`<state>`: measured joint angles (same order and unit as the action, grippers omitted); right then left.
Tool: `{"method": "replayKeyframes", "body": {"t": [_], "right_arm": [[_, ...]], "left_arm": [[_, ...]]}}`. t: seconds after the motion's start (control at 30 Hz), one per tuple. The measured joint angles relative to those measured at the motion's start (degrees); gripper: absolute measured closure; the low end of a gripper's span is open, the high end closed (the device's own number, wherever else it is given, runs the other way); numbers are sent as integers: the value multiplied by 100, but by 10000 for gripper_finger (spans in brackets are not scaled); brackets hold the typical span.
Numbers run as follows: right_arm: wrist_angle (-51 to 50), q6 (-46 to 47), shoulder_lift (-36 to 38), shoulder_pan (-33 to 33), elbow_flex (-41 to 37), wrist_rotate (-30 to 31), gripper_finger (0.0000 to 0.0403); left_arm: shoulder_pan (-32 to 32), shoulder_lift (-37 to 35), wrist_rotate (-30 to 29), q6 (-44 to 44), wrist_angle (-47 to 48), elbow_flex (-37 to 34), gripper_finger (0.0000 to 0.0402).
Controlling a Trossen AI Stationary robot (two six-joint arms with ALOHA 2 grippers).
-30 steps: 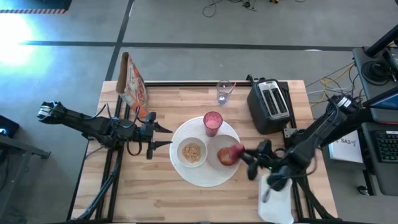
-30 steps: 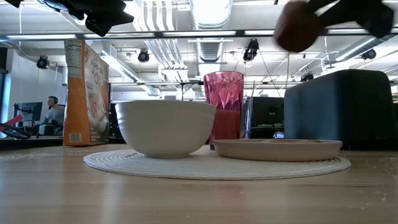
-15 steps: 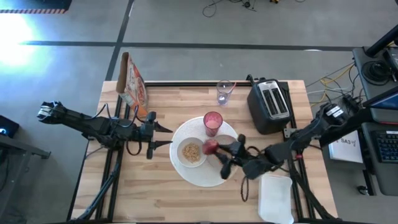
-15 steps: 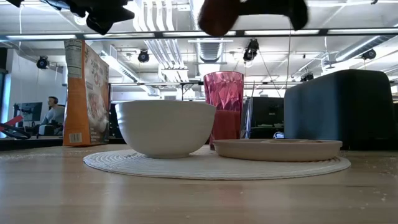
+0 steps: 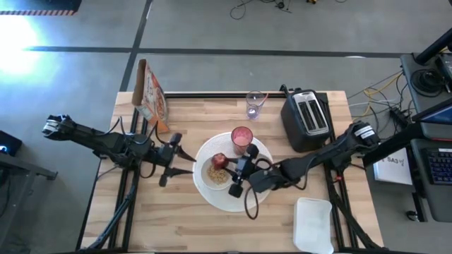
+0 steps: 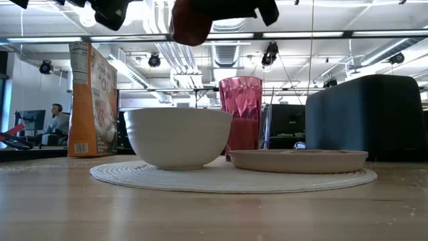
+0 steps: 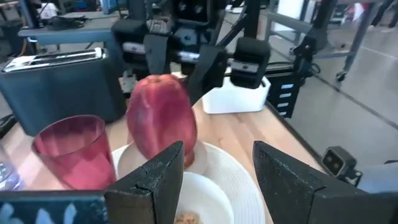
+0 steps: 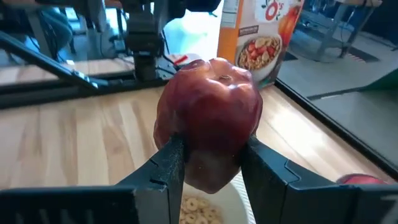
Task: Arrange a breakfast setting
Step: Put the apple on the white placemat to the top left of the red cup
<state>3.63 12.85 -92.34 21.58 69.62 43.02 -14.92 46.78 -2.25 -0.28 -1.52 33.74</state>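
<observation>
The right gripper (image 5: 227,166) was clamped on the dark-red fruit (image 5: 219,161), holding it in the air over the small white bowl (image 6: 178,137) on the big round white plate (image 5: 224,201). It looked like a hand-over: the left gripper (image 5: 179,156), jaws parted and empty, waited just beside, reaching level from the left. Next, I guessed, it would need to close around the fruit.

Right pincer (image 8: 210,163) clamped, left pincer (image 7: 217,180) agape
</observation>
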Motion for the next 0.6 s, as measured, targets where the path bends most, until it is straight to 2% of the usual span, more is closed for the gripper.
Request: {"method": "replayKeyframes", "body": {"t": [0.1,0.2,0.37,0.6], "right_arm": [[-522,70,1,0,227,0,277],[-691,184,40,0,311,24,281],[-695,150,88,-3,304,5,286],[-718,153,88,0,302,-3,284]], "left_arm": [[1,0,-132,-27,46,-2,225],[2,2,-147,-466,87,-2,225],[-2,52,89,10,82,-2,224],[4,276,-130,277,-343,32,195]]}}
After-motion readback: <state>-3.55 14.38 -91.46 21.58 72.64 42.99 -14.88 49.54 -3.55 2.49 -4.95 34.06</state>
